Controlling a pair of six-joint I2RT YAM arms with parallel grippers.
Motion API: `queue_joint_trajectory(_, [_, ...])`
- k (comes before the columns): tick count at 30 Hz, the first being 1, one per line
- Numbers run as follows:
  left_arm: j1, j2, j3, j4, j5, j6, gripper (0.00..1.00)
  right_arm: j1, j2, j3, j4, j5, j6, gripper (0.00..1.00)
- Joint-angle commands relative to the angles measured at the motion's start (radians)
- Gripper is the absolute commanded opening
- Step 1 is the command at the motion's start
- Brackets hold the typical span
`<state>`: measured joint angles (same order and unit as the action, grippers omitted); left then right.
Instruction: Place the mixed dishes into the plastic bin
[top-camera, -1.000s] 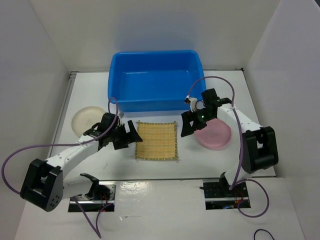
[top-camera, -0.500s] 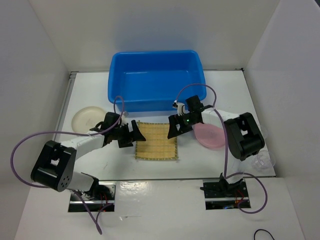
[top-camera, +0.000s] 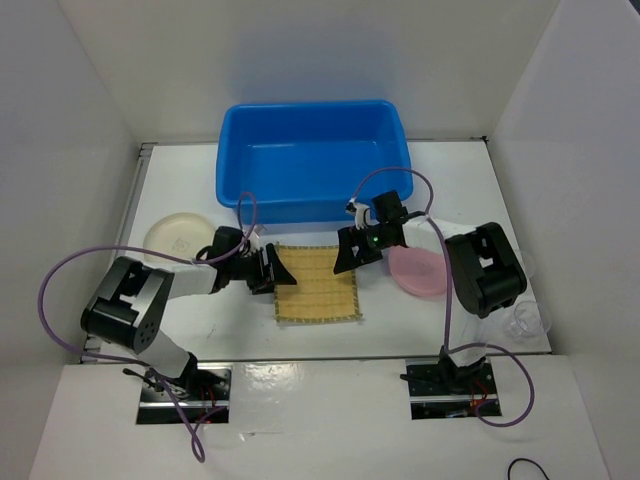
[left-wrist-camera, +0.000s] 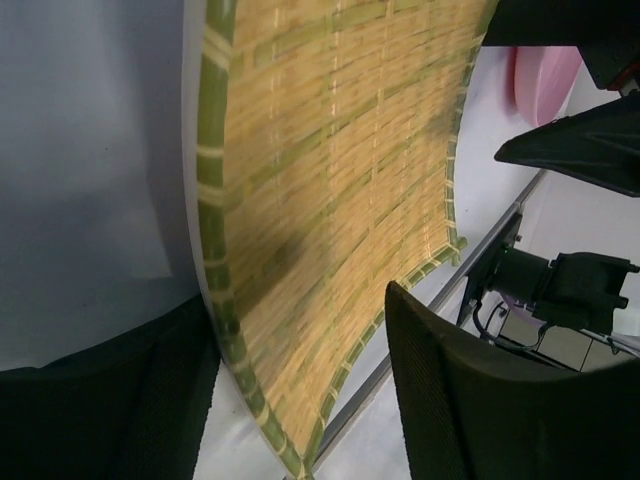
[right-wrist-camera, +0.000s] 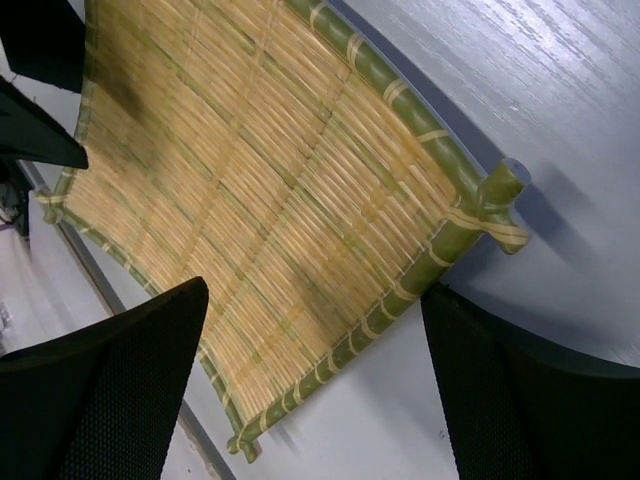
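Note:
The tan woven bamboo mat lies flat on the table in front of the blue plastic bin. My left gripper is open at the mat's left edge; in the left wrist view the mat runs between its jaws. My right gripper is open over the mat's far right corner, with the mat below its jaws. The cream plate lies at the left. The pink plate lies right of the mat. The small clear cup stands at the front right.
White walls enclose the table on the left, back and right. The bin stands at the back middle and holds nothing that I can see. Purple cables loop from both arms over the table.
My left gripper has moved right up to the mat's left edge, and the mat has shifted slightly right. My right gripper has moved left from over the pink plate to the mat's far right corner.

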<state>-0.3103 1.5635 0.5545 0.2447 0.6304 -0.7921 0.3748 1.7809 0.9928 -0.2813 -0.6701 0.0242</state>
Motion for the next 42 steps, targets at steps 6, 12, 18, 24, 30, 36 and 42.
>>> queue_joint_trajectory(6, [-0.041,-0.101,-0.030,0.051,0.028,-0.010,0.65,0.012,0.005,-0.026,-0.035,-0.129,-0.061,0.89])
queue_joint_trajectory(12, [-0.041,-0.247,-0.061,0.038,0.048,-0.076,0.23,0.012,-0.026,-0.036,-0.081,-0.206,-0.116,0.85])
queue_joint_trajectory(18, [-0.041,-0.390,-0.079,-0.012,0.058,-0.096,0.00,0.012,-0.086,-0.036,-0.099,-0.224,-0.138,0.85])
queue_joint_trajectory(24, [-0.041,-0.615,-0.023,-0.143,0.109,-0.144,0.00,0.012,-0.225,-0.005,-0.243,-0.224,-0.230,0.82])
queue_joint_trajectory(30, [0.048,-0.677,0.244,-0.269,0.204,-0.210,0.00,-0.169,-0.408,0.049,-0.386,-0.071,-0.268,0.83])
queue_joint_trajectory(36, [0.121,-0.292,0.818,-0.413,0.357,-0.109,0.00,-0.206,-0.769,0.067,-0.331,0.311,-0.346,0.91])
queue_joint_trajectory(42, [0.169,0.169,1.319,-0.706,0.427,0.105,0.00,-0.163,-1.248,-0.252,-0.041,0.710,-0.378,0.98])
